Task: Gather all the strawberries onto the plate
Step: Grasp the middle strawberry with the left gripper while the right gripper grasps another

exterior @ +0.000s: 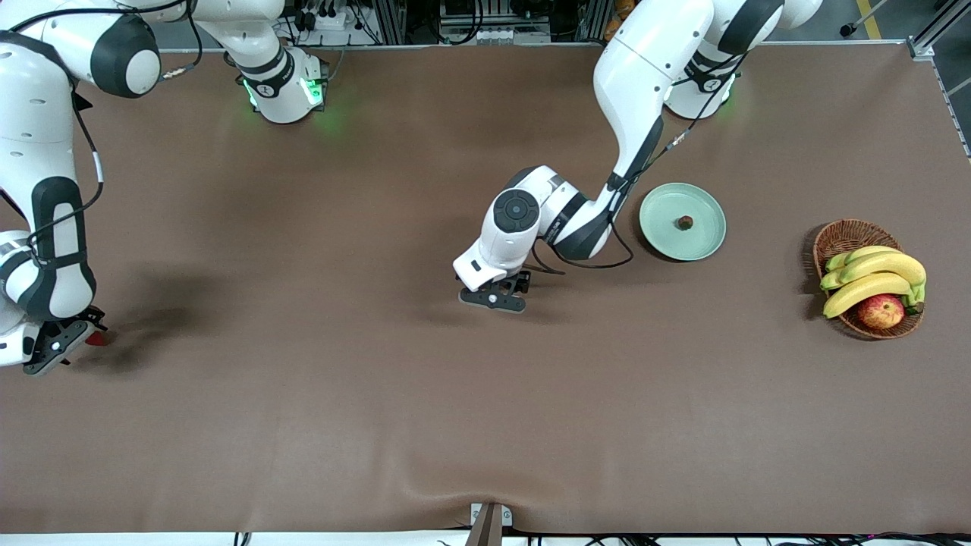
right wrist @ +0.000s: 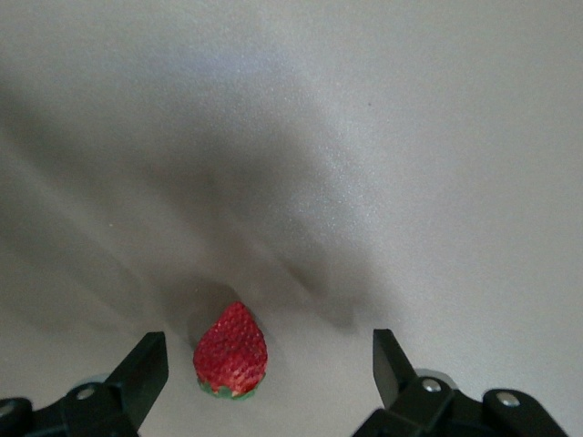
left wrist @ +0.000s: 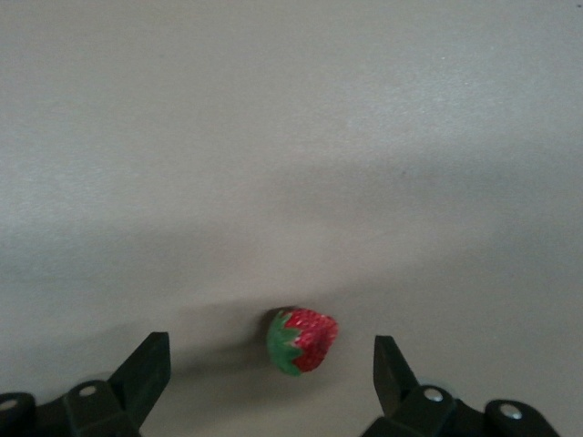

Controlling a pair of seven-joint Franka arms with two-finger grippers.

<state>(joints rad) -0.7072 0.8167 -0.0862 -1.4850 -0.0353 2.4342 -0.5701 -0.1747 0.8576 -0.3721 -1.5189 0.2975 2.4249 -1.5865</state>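
At the right arm's end of the brown-covered table [exterior: 303, 425], the right gripper [right wrist: 264, 382] is hovering low with its fingers spread apart, straddling a small red strawberry with a green cap [right wrist: 231, 351] lying on the cloth. Near the table's middle, the left gripper [left wrist: 271, 382] is likewise standing released around a second red strawberry [left wrist: 301, 340], not touching it. Toward the left arm's end, a third, dark-looking berry [exterior: 685, 222] is sitting in the round pale mint-green plate [exterior: 660, 235], with a brown wicker basket [exterior: 842, 236] of yellow bananas [exterior: 872, 277] and a red-yellow apple [exterior: 881, 311] lying nearer that end.

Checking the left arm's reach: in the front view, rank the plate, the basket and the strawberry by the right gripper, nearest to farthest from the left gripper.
1. plate, beside the left gripper, toward the left arm's end.
2. basket, at that end.
3. strawberry, at the right gripper, the right arm's end.
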